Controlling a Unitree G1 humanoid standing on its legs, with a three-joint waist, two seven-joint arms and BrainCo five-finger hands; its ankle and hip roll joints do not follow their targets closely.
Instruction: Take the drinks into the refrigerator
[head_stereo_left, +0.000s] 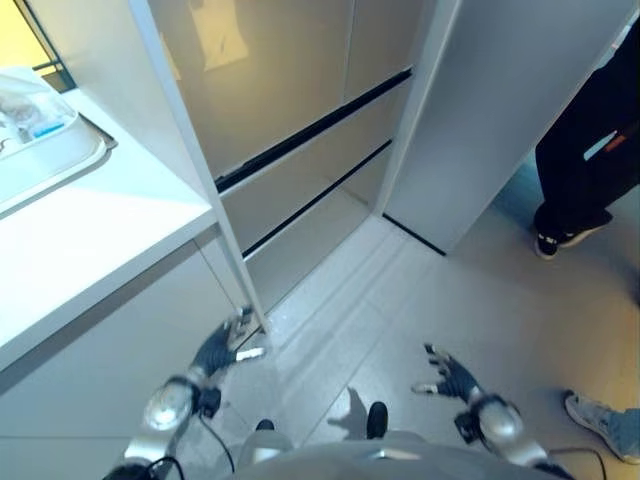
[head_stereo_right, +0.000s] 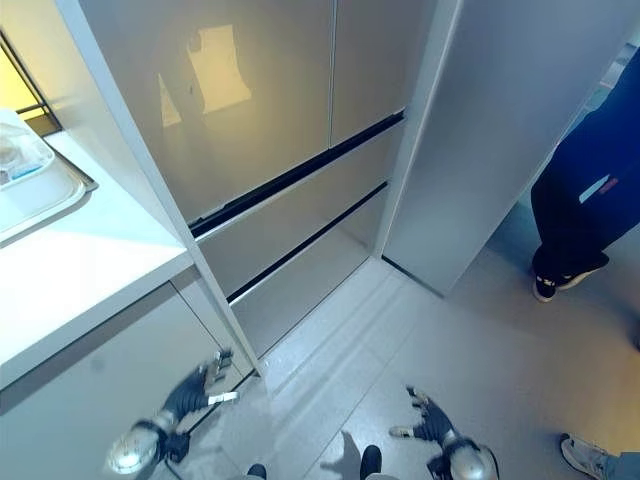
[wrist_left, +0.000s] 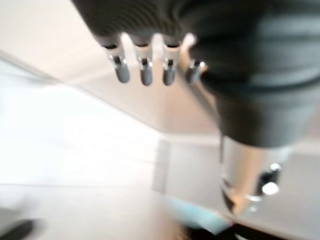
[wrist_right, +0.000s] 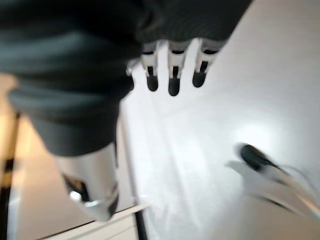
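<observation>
- Left hand (head_stereo_left: 222, 345): fingers spread, empty, low beside the white desk (head_stereo_left: 90, 225).
- Right hand (head_stereo_left: 452, 378): fingers spread, empty, above the floor (head_stereo_left: 480, 300).
- Refrigerator (head_stereo_left: 290, 110): doors closed, ahead.
- Person's legs (head_stereo_left: 585, 150): far right.

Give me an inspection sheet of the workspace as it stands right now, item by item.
Surface: white countertop to the robot's left; pale tiled floor ahead.
Job's things: refrigerator straight ahead, its doors and drawers closed; no drinks seen.
Clutter: white tray on the countertop holding a clear container; contents too small to tell.
Hands: left hand low beside the counter's corner, fingers spread, holding nothing; right hand low over the floor, fingers spread, holding nothing.
Cables: black cables at the robot's own wrists.
Surroundings: a person's dark-trousered legs and dark shoes at the right by the refrigerator's side panel; another shoe at the lower right.
</observation>
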